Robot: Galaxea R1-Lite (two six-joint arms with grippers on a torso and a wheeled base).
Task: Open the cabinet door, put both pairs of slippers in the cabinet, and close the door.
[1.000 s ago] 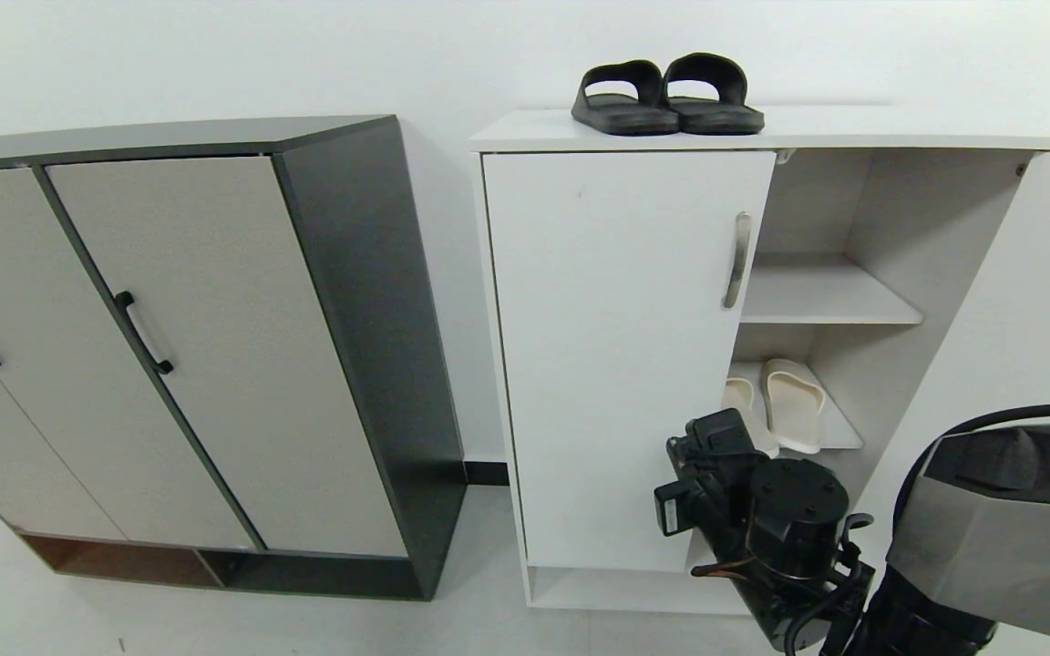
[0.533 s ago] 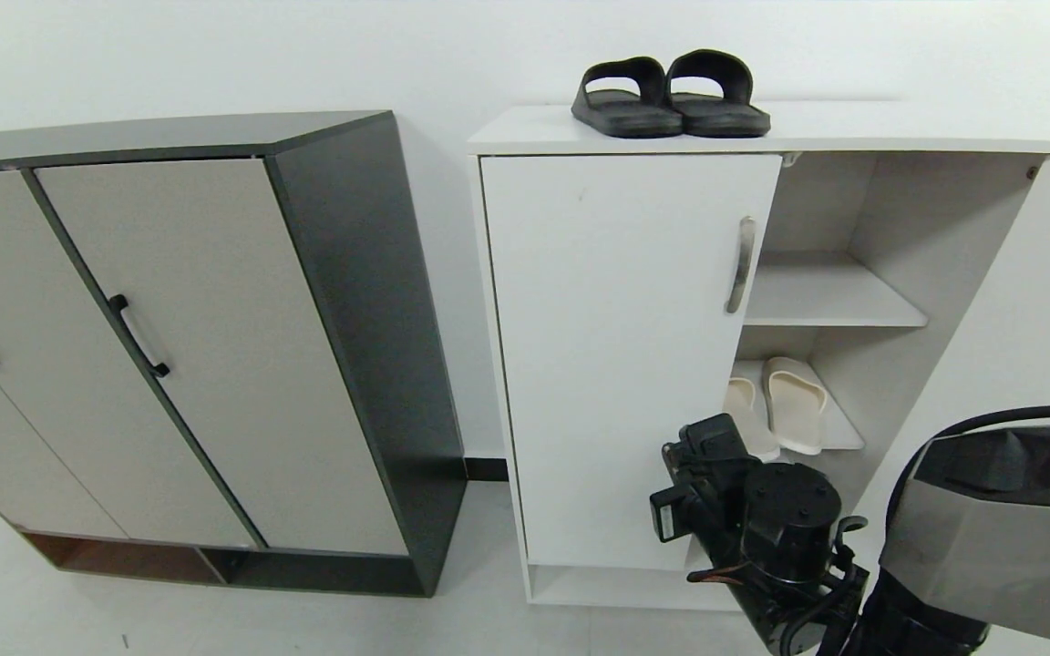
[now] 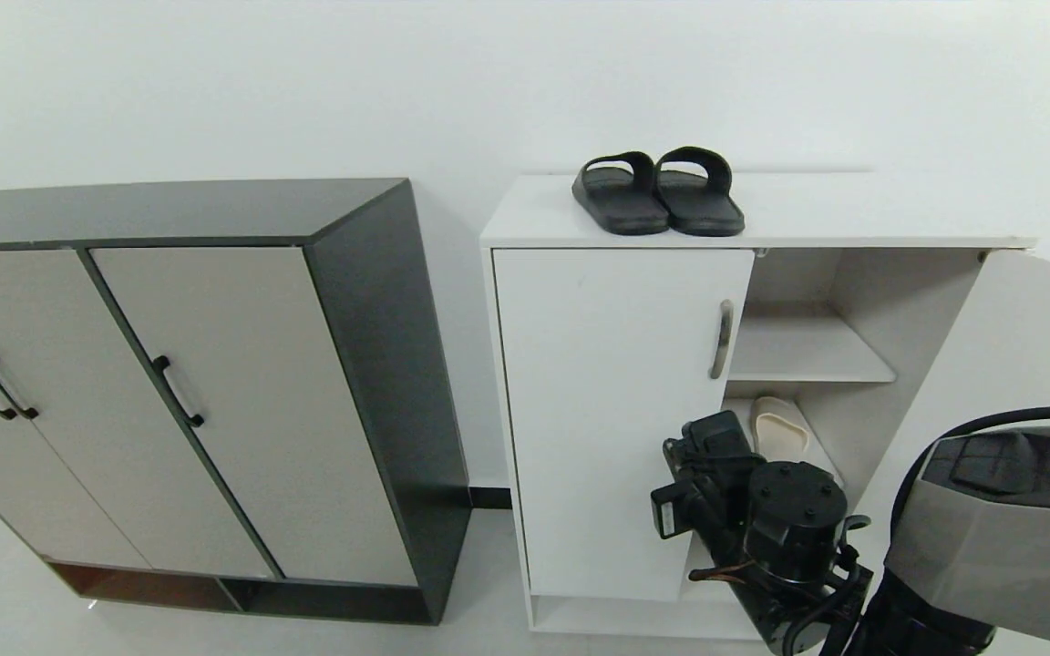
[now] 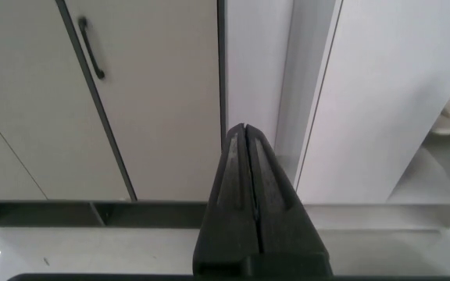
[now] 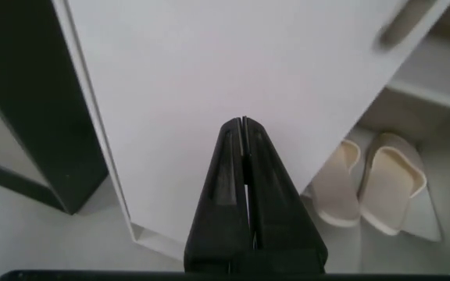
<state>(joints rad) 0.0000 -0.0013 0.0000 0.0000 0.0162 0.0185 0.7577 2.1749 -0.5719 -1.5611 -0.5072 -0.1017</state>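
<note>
My right claw [image 5: 243,129] is pressed together and empty, low before the white cabinet [image 3: 616,428]. My left claw [image 4: 245,133] is together too. The right door [image 3: 1026,346] stands wide so shoes can go in. The cream slippers [image 5: 373,183] lie side by side low inside. The black slippers [image 3: 657,193], plain open-toed slides, sit on top of the cabinet, likely next.

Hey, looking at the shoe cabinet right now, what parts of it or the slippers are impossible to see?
- Head view: the beige slippers are partly hidden by the closed door and the right arm.
- Head view: the open door runs off the right edge, so its far end is cut off.
- All views: whatever lies behind the closed door is hidden by it.
</note>
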